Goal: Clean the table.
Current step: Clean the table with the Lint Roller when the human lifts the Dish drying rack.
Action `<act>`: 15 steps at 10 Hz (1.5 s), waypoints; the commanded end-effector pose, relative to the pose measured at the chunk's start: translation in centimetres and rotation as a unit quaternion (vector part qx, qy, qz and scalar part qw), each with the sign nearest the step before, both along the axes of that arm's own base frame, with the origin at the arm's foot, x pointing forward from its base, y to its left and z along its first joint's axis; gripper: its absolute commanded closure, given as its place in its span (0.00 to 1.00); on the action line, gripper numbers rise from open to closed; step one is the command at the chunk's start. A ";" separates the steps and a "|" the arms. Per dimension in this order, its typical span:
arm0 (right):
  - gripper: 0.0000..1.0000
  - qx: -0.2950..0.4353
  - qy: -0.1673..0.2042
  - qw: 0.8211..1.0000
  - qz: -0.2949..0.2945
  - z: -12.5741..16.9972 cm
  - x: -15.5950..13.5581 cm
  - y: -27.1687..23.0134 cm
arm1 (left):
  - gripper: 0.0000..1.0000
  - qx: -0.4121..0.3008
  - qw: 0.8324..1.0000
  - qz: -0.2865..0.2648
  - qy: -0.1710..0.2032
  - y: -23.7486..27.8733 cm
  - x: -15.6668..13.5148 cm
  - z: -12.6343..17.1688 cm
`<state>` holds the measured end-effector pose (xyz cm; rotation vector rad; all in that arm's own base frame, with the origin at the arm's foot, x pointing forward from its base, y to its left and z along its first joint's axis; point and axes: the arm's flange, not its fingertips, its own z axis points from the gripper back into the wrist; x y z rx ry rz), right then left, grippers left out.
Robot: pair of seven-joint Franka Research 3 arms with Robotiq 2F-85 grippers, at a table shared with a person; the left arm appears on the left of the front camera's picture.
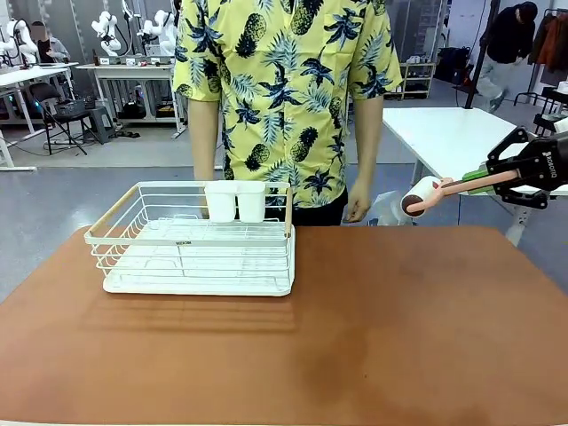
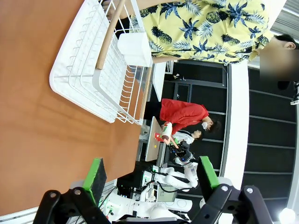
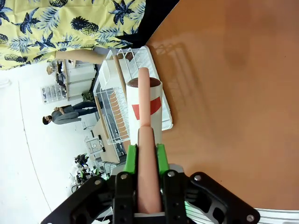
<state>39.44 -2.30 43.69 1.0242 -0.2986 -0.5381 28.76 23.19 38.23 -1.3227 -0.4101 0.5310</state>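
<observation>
Roller handle (image 1: 454, 185) pinched in right hand (image 3: 146, 150); rack label (image 1: 184, 241) unreadable.

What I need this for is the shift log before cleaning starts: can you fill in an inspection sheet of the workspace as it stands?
Surface: table, reddish-brown top, with a faint darker patch near the middle; no loose debris seen.
Job's things: lint roller with a pink handle, held in the air near the far right edge, off the top.
Clutter: white dish rack on the far left part, with two white cups at its far side.
Grippers: right gripper shut on the lint roller's handle; left gripper open and empty.
Cables: nothing seen on the top.
Surroundings: person in a yellow patterned shirt at the far edge; white-topped table behind.
</observation>
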 end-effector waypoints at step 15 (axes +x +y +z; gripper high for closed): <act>1.00 0.000 -0.001 1.000 0.000 0.1 0.0 0.0 | 0.00 -0.004 1.000 -0.004 -0.007 0.1 -0.4 0.0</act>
